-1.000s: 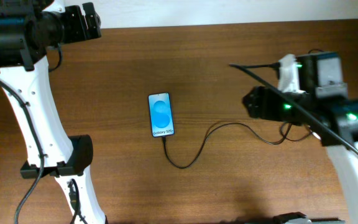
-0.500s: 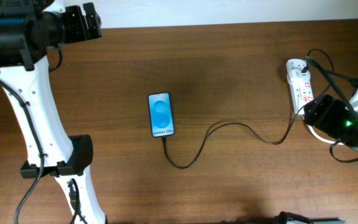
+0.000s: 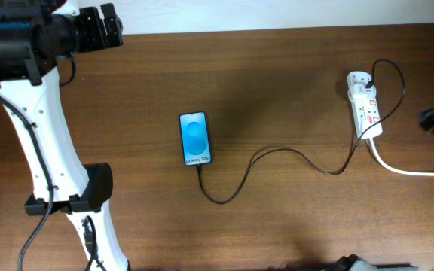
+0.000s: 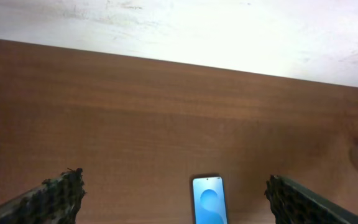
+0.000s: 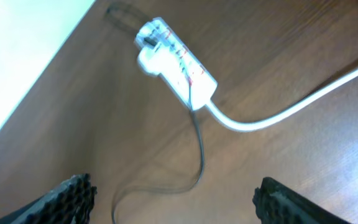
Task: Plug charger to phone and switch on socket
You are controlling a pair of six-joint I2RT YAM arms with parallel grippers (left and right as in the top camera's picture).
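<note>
Left gripper point(image 4: 174, 186): fingers spread wide, nothing held.
Phone point(image 3: 195, 139): laid flat, screen up, ahead of the left gripper, well apart.
Charger point(image 3: 277, 154): run slack from the phone's lower edge to the socket; judged plugged in.
Socket point(image 5: 176, 62): ahead of the right gripper point(image 5: 173, 190), well apart; that gripper spread wide, empty.
Right wrist and overhead views: red switch markings shown, though the switch state cannot be told.
Overhead view only: the whole cable run.

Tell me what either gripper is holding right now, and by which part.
Nothing. The left gripper and the right gripper are both open, with nothing gripped between their fingers; the charger lies free on the table.
</note>
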